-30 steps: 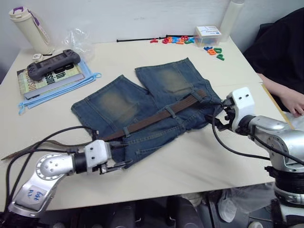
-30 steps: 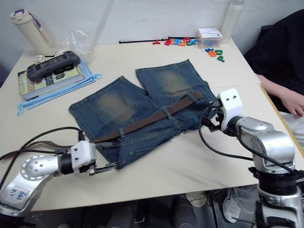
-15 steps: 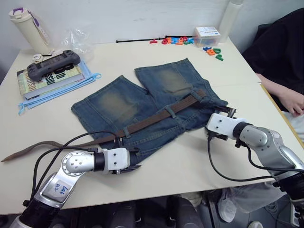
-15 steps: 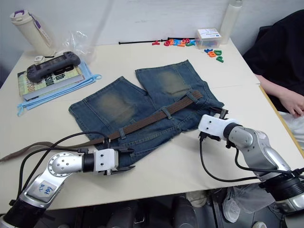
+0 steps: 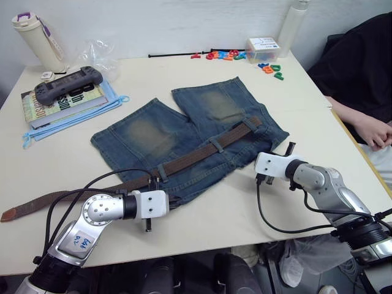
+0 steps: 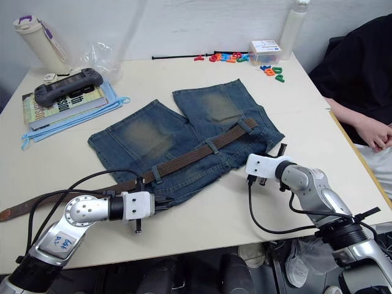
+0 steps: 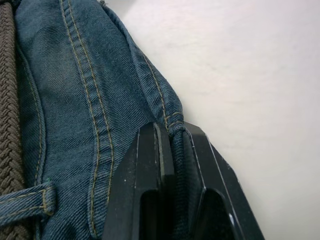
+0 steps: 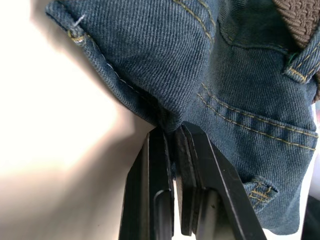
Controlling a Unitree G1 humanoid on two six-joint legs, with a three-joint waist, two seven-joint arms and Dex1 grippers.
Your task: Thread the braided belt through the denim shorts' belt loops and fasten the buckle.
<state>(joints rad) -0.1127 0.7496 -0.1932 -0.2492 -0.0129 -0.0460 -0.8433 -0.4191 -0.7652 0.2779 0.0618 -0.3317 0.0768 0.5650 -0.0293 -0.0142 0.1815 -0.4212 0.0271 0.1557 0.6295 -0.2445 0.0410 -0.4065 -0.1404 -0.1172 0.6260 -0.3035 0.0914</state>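
Left gripper (image 7: 172,137) pinched shut on the near edge of the denim shorts (image 5: 184,128), a fold of stitched hem caught between its two black fingers (image 7: 145,165). Right gripper (image 8: 174,131) likewise clamped narrow on a fold of the shorts' edge at the other end of the waistband (a corner of hem sticks out just beyond its fingers). Between the two grippers, shorts spread flat on the pale table (image 5: 245,208), legs pointing away from both. Braided belt (image 5: 202,153) threaded along the waistband, passing under at least two belt loops (image 5: 216,146), running from just above the right gripper diagonally toward the left one. Past the left gripper, on its outer side, the belt's free end with reddish leather tip (image 5: 9,214) trailing loose across the table. Buckle (image 5: 254,122) probably at the belt's end nearest the right gripper, though too small to make out clearly. One loop (image 7: 25,200) and a strip of braid visible just beside the left fingers.
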